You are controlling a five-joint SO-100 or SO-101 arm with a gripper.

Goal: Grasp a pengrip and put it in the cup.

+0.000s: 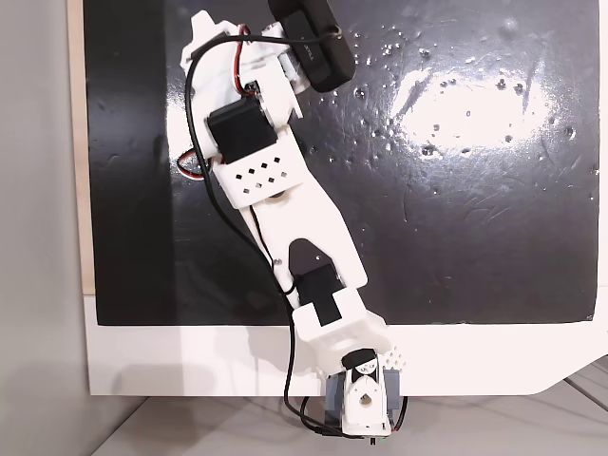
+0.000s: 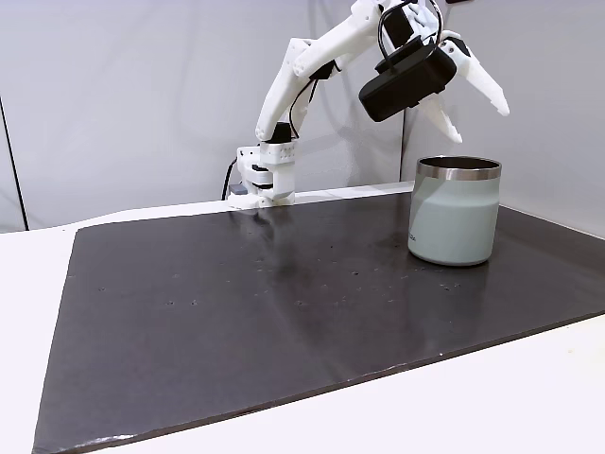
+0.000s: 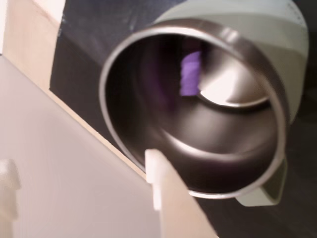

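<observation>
**Purple grip lies inside steel cup as arm hangs above**

Taking the cup as the landmark: in a fixed view from the side, a white plastic arm (image 2: 302, 66) rises from its base left of and behind the cup (image 2: 455, 210) — a round mug with a matte pale grey-green body and a brushed-steel band at the rim. It stands upright on a dark, faintly speckled mat (image 2: 236, 312) that covers a white table (image 2: 529, 388). Directly above the cup's mouth hangs the gripper (image 2: 473, 118), its two white tapered fingers spread apart in a V with nothing between them; a black boxy camera housing (image 2: 406, 80) sits against its left side.

In the wrist view the cup (image 3: 292, 59) is seen from above and blurred. Its inner wall is shiny steel, and a lilac-purple patch — the pengrip (image 3: 190, 74) — shows inside against the far wall, its ribs too smeared to make out. A pale handle tab (image 3: 270, 191) juts from the rim at lower right, and one white fingertip (image 3: 157, 178) cuts in below the rim.

In the top-down fixed view the arm (image 1: 285, 209) lies diagonally across the glossy mat (image 1: 475, 218), whose surface carries a bright glare; the cup is hidden beneath the arm's upper end, so the fingers cannot be judged there.
</observation>
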